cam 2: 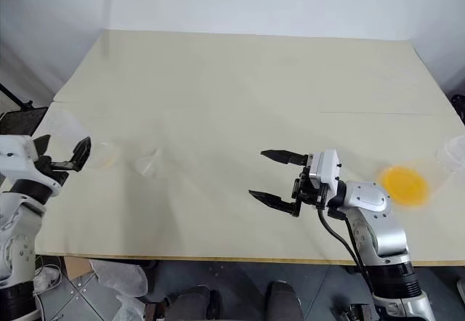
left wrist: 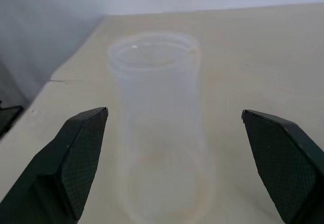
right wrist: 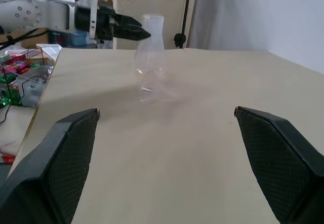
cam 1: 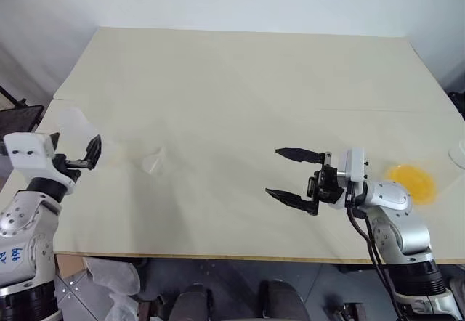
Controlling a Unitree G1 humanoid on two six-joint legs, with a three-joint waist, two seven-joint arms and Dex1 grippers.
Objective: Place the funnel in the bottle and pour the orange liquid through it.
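Note:
The bottle [left wrist: 158, 133], a small clear flask, stands upright near the table's left edge, its base [cam 1: 109, 154] faint against the wood. My left gripper [cam 1: 83, 157] is open at the height of its neck, with a finger [left wrist: 81, 158] on each side and apart from the glass. The see-through funnel [cam 1: 152, 163] rests on the table just right of the bottle. The orange liquid [cam 1: 412, 181] sits in the bottom of a larger clear flask at the right edge. My right gripper [cam 1: 276, 172] is open and empty, pointing left, between the funnel and the orange liquid.
The pale wooden table [cam 1: 240, 88] runs wide and bare behind both arms. Its front edge [cam 1: 218, 254] lies close below the grippers. The larger flask's mouth [cam 1: 458, 154] reaches the right border of the view. The right wrist view shows the bottle [right wrist: 151, 51] and left gripper [right wrist: 121, 29] across the table.

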